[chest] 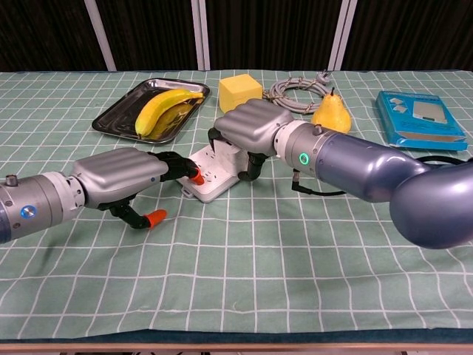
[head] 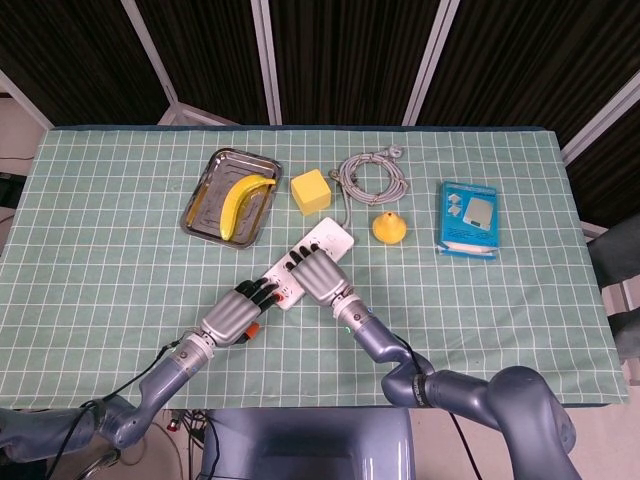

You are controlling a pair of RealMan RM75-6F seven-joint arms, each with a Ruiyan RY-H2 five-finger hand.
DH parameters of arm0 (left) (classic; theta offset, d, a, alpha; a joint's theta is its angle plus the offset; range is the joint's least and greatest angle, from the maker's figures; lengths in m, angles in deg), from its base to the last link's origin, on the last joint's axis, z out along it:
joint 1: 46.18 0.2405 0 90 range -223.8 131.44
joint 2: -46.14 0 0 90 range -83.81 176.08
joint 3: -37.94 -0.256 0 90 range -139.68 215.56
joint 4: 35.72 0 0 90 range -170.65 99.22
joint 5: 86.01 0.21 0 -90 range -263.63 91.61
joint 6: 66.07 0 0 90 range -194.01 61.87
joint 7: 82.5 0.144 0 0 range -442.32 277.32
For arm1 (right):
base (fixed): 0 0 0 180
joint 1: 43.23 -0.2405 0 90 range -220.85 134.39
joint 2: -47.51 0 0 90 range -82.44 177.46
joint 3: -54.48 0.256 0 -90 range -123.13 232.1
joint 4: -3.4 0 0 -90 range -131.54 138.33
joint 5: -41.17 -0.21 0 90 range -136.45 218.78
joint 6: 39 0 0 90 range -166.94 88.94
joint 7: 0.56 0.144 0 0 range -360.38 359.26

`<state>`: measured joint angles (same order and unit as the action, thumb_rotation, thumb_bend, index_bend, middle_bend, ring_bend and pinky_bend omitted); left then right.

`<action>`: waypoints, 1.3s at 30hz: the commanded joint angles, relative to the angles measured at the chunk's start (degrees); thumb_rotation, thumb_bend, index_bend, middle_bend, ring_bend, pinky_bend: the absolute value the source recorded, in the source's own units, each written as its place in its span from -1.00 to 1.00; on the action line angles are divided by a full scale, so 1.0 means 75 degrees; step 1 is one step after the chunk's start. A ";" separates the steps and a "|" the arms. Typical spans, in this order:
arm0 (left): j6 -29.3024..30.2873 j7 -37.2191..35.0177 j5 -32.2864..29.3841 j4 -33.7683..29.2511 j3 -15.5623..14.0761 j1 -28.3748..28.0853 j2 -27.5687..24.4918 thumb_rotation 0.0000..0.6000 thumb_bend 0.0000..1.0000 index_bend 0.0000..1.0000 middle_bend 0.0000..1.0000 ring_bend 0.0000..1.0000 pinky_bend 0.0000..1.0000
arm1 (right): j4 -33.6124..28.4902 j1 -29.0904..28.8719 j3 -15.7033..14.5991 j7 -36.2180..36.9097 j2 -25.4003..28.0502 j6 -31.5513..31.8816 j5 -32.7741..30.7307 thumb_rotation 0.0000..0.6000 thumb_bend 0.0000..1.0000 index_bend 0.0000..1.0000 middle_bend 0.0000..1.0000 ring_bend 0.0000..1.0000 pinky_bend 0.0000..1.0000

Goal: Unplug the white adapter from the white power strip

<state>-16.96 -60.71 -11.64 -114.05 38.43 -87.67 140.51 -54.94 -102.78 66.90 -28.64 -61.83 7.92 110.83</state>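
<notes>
The white power strip (head: 333,238) lies slantwise at the table's middle, and the chest view shows it (chest: 211,180) too. My right hand (head: 318,275) covers its middle from above. In the chest view this right hand (chest: 251,126) curls its fingers and thumb around the white adapter (chest: 227,152), which is mostly hidden under the palm. My left hand (head: 235,316) lies flat at the strip's near end. Its orange-tipped fingertips (chest: 196,176) press on that end, and its thumb is apart on the cloth. The left hand (chest: 118,174) holds nothing.
A steel tray (head: 203,193) holding a banana (head: 240,200) sits at the back left. A yellow cube (head: 311,190), a coiled grey cable (head: 372,175), a yellow pear (head: 389,229) and a blue box (head: 468,218) lie behind and to the right.
</notes>
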 commanded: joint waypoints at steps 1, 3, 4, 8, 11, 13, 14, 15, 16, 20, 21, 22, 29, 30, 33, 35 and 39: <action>0.0004 0.0001 0.0004 -0.0007 -0.0003 0.0003 0.0001 1.00 -0.11 -0.63 -0.74 -0.92 -0.64 | -0.0084 0.0019 0.0038 -0.0050 0.0043 0.0096 0.0009 1.00 0.85 0.23 -0.42 -0.47 -0.32; 0.0003 0.0006 0.0003 -0.0010 -0.0010 0.0008 0.0004 1.00 -0.11 -0.63 -0.74 -0.92 -0.64 | -0.0142 0.0028 0.0061 -0.0082 0.0078 0.0163 0.0020 1.00 0.85 0.27 -0.40 -0.46 -0.32; 0.0004 0.0012 0.0004 -0.0007 -0.0013 0.0010 0.0007 1.00 -0.11 -0.63 -0.74 -0.92 -0.64 | -0.0169 0.0031 0.0064 -0.0106 0.0099 0.0200 0.0039 1.00 0.85 0.28 -0.39 -0.46 -0.32; 0.0001 0.0029 -0.0004 -0.0006 -0.0019 0.0016 0.0018 1.00 -0.10 -0.63 -0.74 -0.92 -0.64 | -0.0282 0.0055 0.0104 -0.0159 0.0163 0.0341 0.0068 1.00 0.85 0.30 -0.38 -0.46 -0.32; 0.0007 0.0042 -0.0010 -0.0026 -0.0013 0.0017 0.0021 1.00 -0.11 -0.63 -0.73 -0.92 -0.64 | -0.0395 0.0079 0.0144 -0.0192 0.0216 0.0405 0.0041 1.00 0.85 0.31 -0.37 -0.46 -0.32; 0.0010 0.0048 -0.0019 -0.0036 -0.0006 0.0019 0.0025 1.00 -0.11 -0.63 -0.73 -0.92 -0.64 | -0.0464 0.0095 0.0168 -0.0212 0.0241 0.0434 0.0012 1.00 0.85 0.31 -0.37 -0.46 -0.32; 0.0009 0.0054 -0.0024 -0.0041 -0.0005 0.0019 0.0025 1.00 -0.11 -0.63 -0.73 -0.92 -0.64 | -0.0497 0.0097 0.0172 -0.0240 0.0261 0.0450 0.0012 1.00 0.85 0.31 -0.37 -0.46 -0.32; 0.0012 0.0063 -0.0026 -0.0045 -0.0003 0.0019 0.0025 1.00 -0.11 -0.63 -0.73 -0.92 -0.64 | -0.0532 0.0099 0.0174 -0.0265 0.0283 0.0465 0.0015 1.00 0.85 0.31 -0.37 -0.46 -0.32; 0.0016 0.0071 -0.0028 -0.0049 -0.0001 0.0020 0.0024 1.00 -0.11 -0.63 -0.73 -0.92 -0.64 | -0.0569 0.0102 0.0182 -0.0290 0.0308 0.0486 0.0016 1.00 0.85 0.31 -0.37 -0.46 -0.32; 0.0113 0.0081 -0.0042 -0.0102 0.0056 0.0041 -0.0002 1.00 -0.11 -0.63 -0.73 -0.92 -0.64 | -0.0798 0.0132 0.0253 -0.0451 0.0461 0.0646 -0.0001 1.00 0.85 0.31 -0.37 -0.46 -0.32; 0.0150 0.0072 -0.0042 -0.0127 0.0080 0.0048 -0.0014 1.00 -0.11 -0.63 -0.73 -0.92 -0.64 | -0.0871 0.0146 0.0271 -0.0492 0.0510 0.0687 -0.0010 1.00 0.85 0.31 -0.37 -0.46 -0.32; 0.0199 0.0070 -0.0037 -0.0151 0.0109 0.0055 -0.0031 1.00 -0.11 -0.63 -0.73 -0.92 -0.64 | -0.0953 0.0168 0.0289 -0.0540 0.0576 0.0742 -0.0018 1.00 0.85 0.31 -0.37 -0.46 -0.32; 0.0881 -0.0080 0.0050 -0.0604 0.0566 0.0137 -0.0309 1.00 -0.18 -0.62 -0.73 -0.92 -0.64 | -0.1785 0.0534 0.0351 -0.0916 0.1234 0.1260 -0.0158 1.00 0.86 0.26 -0.37 -0.46 -0.32; 0.0992 -0.0124 0.0053 -0.0702 0.0655 0.0152 -0.0372 1.00 -0.21 -0.62 -0.73 -0.92 -0.65 | -0.1941 0.0620 0.0341 -0.0976 0.1358 0.1344 -0.0194 1.00 0.86 0.24 -0.37 -0.46 -0.32; 0.1453 -0.0234 0.0104 -0.1048 0.0971 0.0224 -0.0589 1.00 -0.27 -0.62 -0.74 -0.92 -0.65 | -0.2402 0.0910 0.0258 -0.1167 0.1745 0.1587 -0.0318 1.00 0.86 0.17 -0.37 -0.46 -0.32; 0.1725 -0.0282 0.0156 -0.1295 0.1115 0.0288 -0.0741 1.00 -0.30 -0.63 -0.74 -0.92 -0.66 | -0.2697 0.1129 0.0181 -0.1254 0.1992 0.1742 -0.0429 1.00 0.86 0.14 -0.37 -0.46 -0.35; 0.2246 -0.0315 0.0244 -0.1850 0.1283 0.0495 -0.1105 1.00 -0.36 -0.63 -0.74 -0.92 -0.66 | -0.3194 0.1558 0.0011 -0.1307 0.2399 0.1924 -0.0768 1.00 0.80 0.09 -0.40 -0.47 -0.41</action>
<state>-1.88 -62.74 -10.30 -125.92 47.14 -85.00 133.81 -77.26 -92.66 67.82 -37.94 -45.30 21.45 106.47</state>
